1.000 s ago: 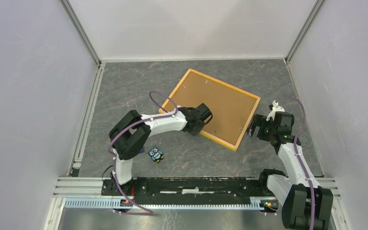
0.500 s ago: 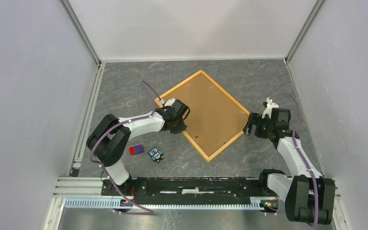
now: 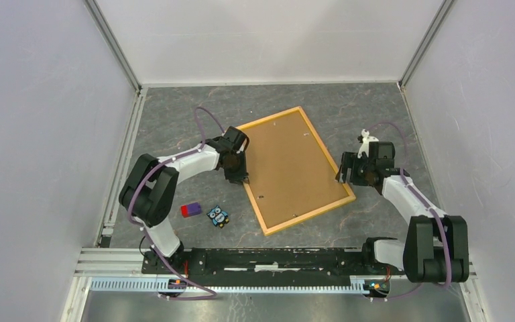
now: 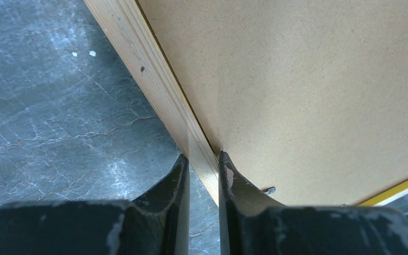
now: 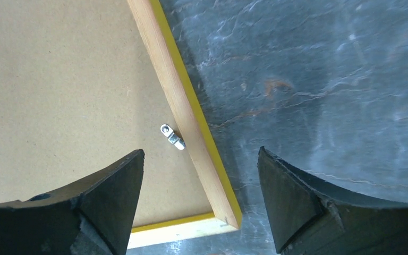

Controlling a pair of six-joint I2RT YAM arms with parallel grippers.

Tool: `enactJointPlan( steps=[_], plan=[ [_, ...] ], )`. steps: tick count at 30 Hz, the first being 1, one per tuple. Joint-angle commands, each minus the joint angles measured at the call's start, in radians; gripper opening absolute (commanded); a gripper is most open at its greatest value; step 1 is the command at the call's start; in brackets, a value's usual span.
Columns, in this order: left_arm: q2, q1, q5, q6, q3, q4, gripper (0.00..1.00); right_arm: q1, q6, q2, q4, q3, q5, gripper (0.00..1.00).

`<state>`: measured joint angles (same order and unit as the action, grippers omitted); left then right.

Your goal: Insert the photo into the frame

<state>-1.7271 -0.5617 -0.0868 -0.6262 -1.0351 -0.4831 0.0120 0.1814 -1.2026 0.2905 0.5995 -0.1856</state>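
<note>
The frame (image 3: 310, 215), a thin yellow-orange wooden border, lies face down on the grey table, with a brown backing panel (image 3: 292, 168) filling it. My left gripper (image 3: 239, 176) is shut on the frame's left rail (image 4: 154, 79): one finger stands outside the rail and the other inside, against the panel (image 4: 297, 79). My right gripper (image 3: 344, 171) hangs open over the frame's right rail (image 5: 175, 101), near its front right corner, with its fingers on either side and apart from the wood. The photo is hidden or out of view.
A small owl figure (image 3: 218, 216) and a purple-and-red block (image 3: 190, 210) lie on the table left of the frame's front corner. A metal turn clip (image 5: 172, 136) sits on the panel beside the right rail. White walls enclose the table on three sides.
The frame has swung clockwise, with my left gripper moving left and back while holding its rail. My right gripper shifted slightly back and left. The purple-and-red block has come into view.
</note>
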Motion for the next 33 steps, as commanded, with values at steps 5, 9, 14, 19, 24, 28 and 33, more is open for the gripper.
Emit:
enactJointPlan(
  steps=[5, 9, 14, 19, 24, 28, 33],
  plan=[
    [-0.108, 0.049, -0.262, 0.161, -0.09, -0.122, 0.27, -0.067, 0.001, -0.019, -0.063, -0.06, -0.032, 0.77],
    [-0.151, 0.062, -0.275, 0.191, -0.146, -0.175, 0.29, -0.069, -0.005, 0.007, -0.065, -0.093, -0.049, 0.69],
    [-0.191, 0.063, -0.156, 0.259, -0.206, -0.249, 0.34, -0.095, 0.04, 0.063, -0.071, -0.138, -0.079, 0.69],
    [-0.183, 0.063, -0.086, 0.267, -0.196, -0.242, 0.46, -0.118, 0.084, 0.116, -0.084, -0.18, -0.102, 0.7],
    [-0.146, 0.063, 0.028, 0.276, -0.196, -0.249, 0.47, -0.125, 0.067, 0.146, -0.06, -0.17, -0.063, 0.72],
    [-0.152, 0.064, 0.083, 0.292, -0.216, -0.263, 0.35, -0.125, 0.005, 0.14, 0.006, -0.095, 0.086, 0.73],
    [-0.171, 0.063, 0.11, 0.301, -0.254, -0.272, 0.18, -0.134, -0.037, 0.136, 0.034, -0.041, 0.179, 0.7]
  ],
)
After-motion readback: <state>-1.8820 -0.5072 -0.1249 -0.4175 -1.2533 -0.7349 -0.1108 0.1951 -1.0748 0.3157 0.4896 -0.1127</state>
